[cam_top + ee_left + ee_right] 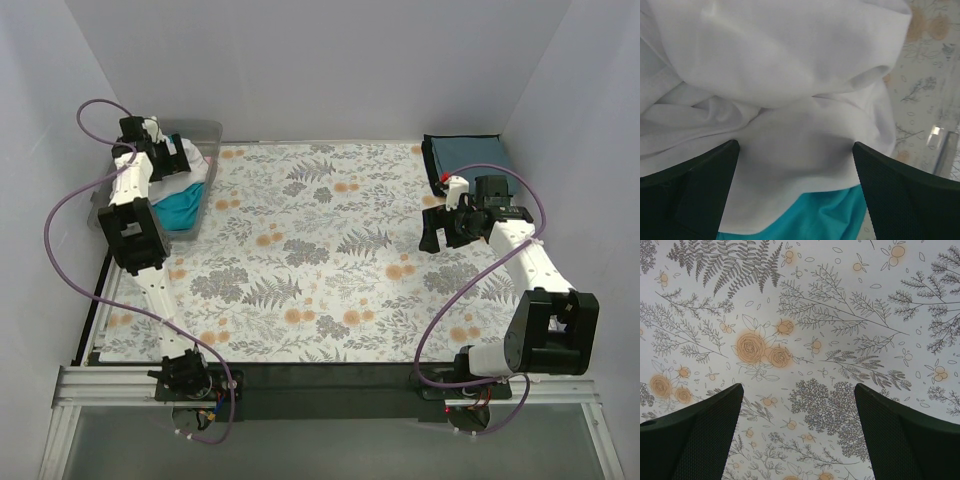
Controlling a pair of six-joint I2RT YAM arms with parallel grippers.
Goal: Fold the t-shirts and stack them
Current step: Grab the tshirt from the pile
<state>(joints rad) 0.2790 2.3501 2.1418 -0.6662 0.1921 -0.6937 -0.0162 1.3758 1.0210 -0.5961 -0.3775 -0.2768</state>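
Observation:
A crumpled white t-shirt (pixel 196 166) lies on top of a bright teal t-shirt (pixel 180 211) in a clear bin at the far left. My left gripper (pixel 171 153) is open right over the white t-shirt (pixel 790 75). Its fingers (pixel 695 190) stand wide apart on either side of a fold, with the teal t-shirt (pixel 825 215) showing below. A folded dark slate-blue t-shirt (pixel 465 158) lies at the back right. My right gripper (pixel 433 234) is open and empty above the floral table cover (pixel 800 315).
The clear plastic bin (pixel 208 127) stands at the back left corner against the white wall. White walls enclose the table on three sides. The floral cover (pixel 320 260) spans the table between the two arms.

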